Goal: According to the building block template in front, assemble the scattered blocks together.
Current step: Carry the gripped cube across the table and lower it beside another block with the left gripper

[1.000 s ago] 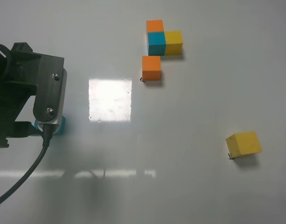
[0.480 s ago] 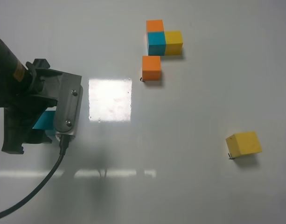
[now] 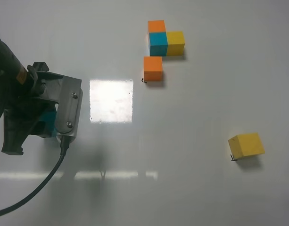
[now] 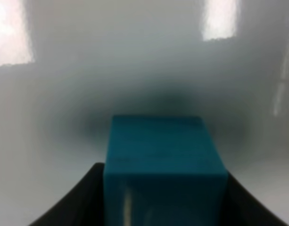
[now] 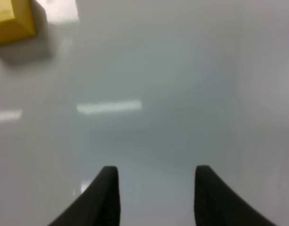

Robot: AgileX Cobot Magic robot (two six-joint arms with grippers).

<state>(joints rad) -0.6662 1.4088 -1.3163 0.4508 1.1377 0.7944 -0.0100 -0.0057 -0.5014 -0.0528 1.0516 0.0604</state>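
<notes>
At the far middle of the exterior high view sits the building block template (image 3: 159, 43), an L with teal at the corner, orange behind it and yellow to its right. Just in front of it stands a loose orange block (image 3: 152, 68). A loose yellow block (image 3: 246, 145) sits at the right and also shows in the right wrist view (image 5: 10, 19). At the left, my left gripper (image 3: 40, 126) (image 4: 165, 209) is shut on the teal block (image 3: 50, 123) (image 4: 165, 165), which fills the space between its fingers. My right gripper (image 5: 157, 193) is open over bare table and is out of the exterior high view.
The white glossy table (image 3: 191, 113) carries a bright square glare patch (image 3: 111, 100) between the left arm and the blocks. The left arm's black cable (image 3: 38, 188) trails to the front left edge.
The left arm swung in over the teal block and its jaws closed onto the block's sides. The right gripper and the other blocks stayed put.
</notes>
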